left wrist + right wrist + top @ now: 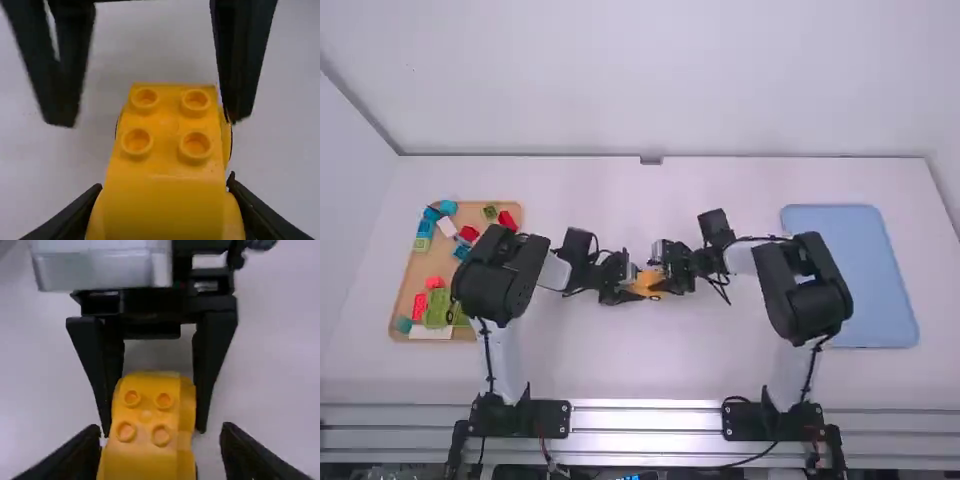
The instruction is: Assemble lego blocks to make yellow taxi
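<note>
At the middle of the table in the high view, my left gripper (630, 288) and right gripper (667, 272) face each other around the yellow car-shaped block (648, 283). In the left wrist view, my left gripper (165, 185) is shut on the sides of the yellow block (165, 205), whose top has several studs. My right gripper (160, 430) stands open around the block's other end in the right wrist view, with a gap beside the yellow block (145, 455). The block's underside is hidden.
A wooden tray (417, 270) with loose coloured blocks lies at the left, partly under the left arm. A blue tray (880, 280) lies at the far right, beside the right arm's elbow.
</note>
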`<state>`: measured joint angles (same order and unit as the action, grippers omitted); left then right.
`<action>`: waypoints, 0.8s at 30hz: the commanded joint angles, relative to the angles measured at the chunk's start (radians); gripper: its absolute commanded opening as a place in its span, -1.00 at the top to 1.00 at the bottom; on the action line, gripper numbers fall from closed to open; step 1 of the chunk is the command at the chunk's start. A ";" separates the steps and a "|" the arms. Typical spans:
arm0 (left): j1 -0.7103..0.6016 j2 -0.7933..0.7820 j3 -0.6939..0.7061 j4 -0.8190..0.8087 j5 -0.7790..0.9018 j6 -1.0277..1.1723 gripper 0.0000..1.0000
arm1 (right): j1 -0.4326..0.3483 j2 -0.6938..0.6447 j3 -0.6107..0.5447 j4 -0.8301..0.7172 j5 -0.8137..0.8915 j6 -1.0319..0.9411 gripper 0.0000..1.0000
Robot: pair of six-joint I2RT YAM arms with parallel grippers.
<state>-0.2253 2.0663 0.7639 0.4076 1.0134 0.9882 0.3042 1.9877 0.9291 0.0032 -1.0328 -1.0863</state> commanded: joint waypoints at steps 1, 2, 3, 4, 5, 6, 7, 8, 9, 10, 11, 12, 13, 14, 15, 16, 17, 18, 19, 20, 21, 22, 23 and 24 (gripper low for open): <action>-0.004 0.014 -0.005 -0.008 0.018 -0.004 0.44 | -0.016 0.002 0.002 0.005 -0.118 -0.023 -0.59; -0.004 0.014 -0.005 -0.008 0.018 -0.004 0.43 | -0.024 -0.002 0.001 0.018 -0.143 -0.019 -0.96; -0.004 0.014 -0.005 -0.008 0.018 -0.004 0.42 | -0.030 -0.006 0.001 0.019 -0.156 -0.018 -0.97; -0.004 0.014 -0.005 -0.008 0.018 -0.004 0.39 | -0.036 -0.010 0.001 0.015 -0.163 -0.019 -0.97; -0.004 0.014 -0.005 -0.008 0.018 -0.004 0.29 | -0.047 -0.020 0.001 0.007 -0.163 -0.017 -0.97; -0.003 0.014 -0.005 -0.008 0.017 -0.005 0.02 | -0.063 -0.038 0.001 -0.032 -0.146 -0.019 -0.97; -0.003 0.014 -0.005 -0.008 0.016 -0.005 -0.24 | -0.073 -0.053 -0.001 -0.066 -0.116 -0.019 -0.97; -0.004 0.014 -0.005 -0.008 0.014 -0.005 -0.46 | -0.079 -0.063 -0.002 -0.091 -0.092 -0.020 -0.97; -0.003 0.014 -0.004 -0.008 0.014 -0.009 -0.69 | -0.085 -0.073 -0.004 -0.121 -0.061 -0.022 -0.97; -0.001 0.013 -0.001 -0.007 0.014 -0.034 -0.98 | -0.092 -0.084 -0.011 -0.143 -0.016 -0.021 -0.97; 0.005 0.013 0.007 -0.009 0.014 -0.070 -0.98 | -0.094 -0.085 -0.021 -0.144 0.020 -0.016 -0.97; 0.005 0.012 0.008 -0.009 0.014 -0.076 -0.98 | -0.094 -0.085 -0.024 -0.140 0.029 -0.013 -0.96; 0.008 0.006 0.018 -0.015 0.010 -0.122 -0.98 | -0.093 -0.082 -0.041 -0.123 0.051 -0.010 -0.97; 0.010 -0.011 0.030 -0.032 -0.011 -0.170 -0.98 | -0.082 -0.071 -0.075 -0.076 0.050 -0.010 -0.97; 0.008 -0.024 0.037 -0.054 -0.025 -0.176 -0.98 | -0.072 -0.064 -0.090 -0.047 0.040 -0.010 -0.97; 0.006 -0.036 0.043 -0.076 -0.039 -0.177 -0.98 | -0.063 -0.056 -0.105 -0.014 0.035 -0.008 -0.97; 0.005 -0.058 0.056 -0.119 -0.065 -0.175 -0.98 | -0.045 -0.037 -0.129 0.061 0.037 0.046 -0.98; 0.005 -0.078 0.067 -0.158 -0.083 -0.172 -0.98 | -0.032 -0.022 -0.143 0.126 0.044 0.111 -0.97; 0.005 -0.096 0.076 -0.197 -0.099 -0.159 -0.98 | -0.021 -0.009 -0.152 0.178 0.048 0.164 -0.97; 0.006 -0.121 0.088 -0.256 -0.116 -0.135 -0.98 | -0.011 0.006 -0.162 0.239 0.051 0.222 -0.97; 0.010 -0.162 0.106 -0.350 -0.134 -0.092 -0.99 | 0.003 0.025 -0.175 0.319 0.047 0.274 -0.97; 0.018 -0.206 0.127 -0.453 -0.144 -0.048 -0.98 | 0.016 0.040 -0.185 0.391 0.040 0.303 -0.97; 0.024 -0.238 0.143 -0.520 -0.144 -0.018 -0.98 | 0.025 0.048 -0.192 0.432 0.037 0.318 -0.97; 0.034 -0.273 0.163 -0.598 -0.141 0.015 -0.98 | 0.038 0.055 -0.196 0.470 0.039 0.344 -0.97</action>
<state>-0.2134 1.8843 0.8810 -0.1368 0.8883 0.9150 0.3264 2.0193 0.7494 0.4347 -0.9871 -0.8703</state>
